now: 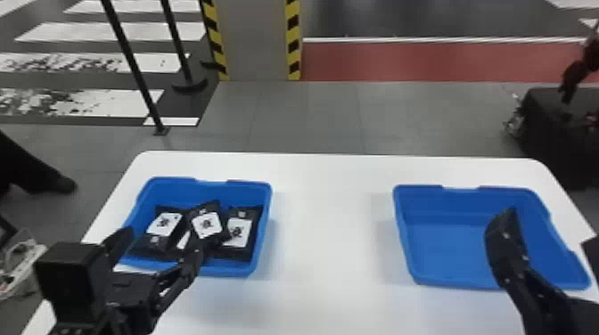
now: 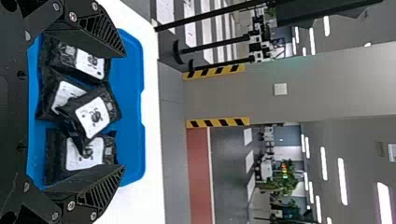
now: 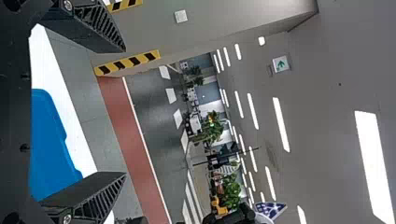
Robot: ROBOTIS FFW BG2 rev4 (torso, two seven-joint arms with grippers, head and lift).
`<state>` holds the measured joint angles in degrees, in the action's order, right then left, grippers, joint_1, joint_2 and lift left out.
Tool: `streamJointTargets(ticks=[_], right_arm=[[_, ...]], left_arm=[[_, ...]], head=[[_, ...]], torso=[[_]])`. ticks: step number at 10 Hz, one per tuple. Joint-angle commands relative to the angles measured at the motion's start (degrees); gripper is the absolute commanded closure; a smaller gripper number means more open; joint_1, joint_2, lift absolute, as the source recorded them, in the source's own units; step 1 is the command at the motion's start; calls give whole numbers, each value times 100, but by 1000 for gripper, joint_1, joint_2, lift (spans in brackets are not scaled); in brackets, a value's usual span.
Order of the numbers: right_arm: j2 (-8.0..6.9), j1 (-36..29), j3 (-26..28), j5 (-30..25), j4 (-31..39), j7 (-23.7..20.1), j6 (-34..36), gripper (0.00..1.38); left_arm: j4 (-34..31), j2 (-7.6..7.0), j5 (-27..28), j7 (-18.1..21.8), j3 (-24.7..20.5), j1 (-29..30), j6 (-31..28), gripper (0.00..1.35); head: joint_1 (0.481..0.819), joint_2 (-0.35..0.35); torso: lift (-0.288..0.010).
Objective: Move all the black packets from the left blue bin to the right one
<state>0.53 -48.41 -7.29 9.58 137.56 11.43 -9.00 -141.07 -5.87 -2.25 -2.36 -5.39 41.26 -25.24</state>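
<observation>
"Jaws first: how do they stand?"

"On the left gripper [image 1: 161,245] they're parted, with nothing between them, at the near side of the left bin [image 1: 231,270]. The right gripper [image 3: 124,112] is spread and unladen too, by the near side of the right bin [image 1: 445,254]. I'd let that one wait."

"And the black packets?"

"Bunched inside the left bin, overlapping. The middle packet [image 1: 207,225] lies uppermost, askew across its neighbours, so I'd take it first."

"How would you grip it?"

"Come in over the near rim, set a finger along each side, and close on the full body, not a loose corner. Keep it shallow, or you may pinch the one beneath as well."

"Then straight across?"

"Straight up first, until the neighbours slide off and it clears the wall. Then over the white table [image 1: 330,222], and down toward the right bin's far wall, leaving nearer room for the rest."
</observation>
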Motion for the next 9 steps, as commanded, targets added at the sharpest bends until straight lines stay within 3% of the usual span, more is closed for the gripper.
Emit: streamJointTargets(ticks=[1,5,9], right_arm=[[0,4,0,17,-10,-9,0,70],[0,-10,0,35,-24,-53,0,71],[-35,46,0,35,-67,-132,28,71]], left_arm=[[375,-37,41,43,-14,-287,-260,193],[1542,-81,-56,341,-146,-1244,-724,199],[2850,-327,23,992,-164,-2467,-1231,199]], head=[[695,83],[695,104],[695,125]], torso=[[-110],[-110],[-110]])
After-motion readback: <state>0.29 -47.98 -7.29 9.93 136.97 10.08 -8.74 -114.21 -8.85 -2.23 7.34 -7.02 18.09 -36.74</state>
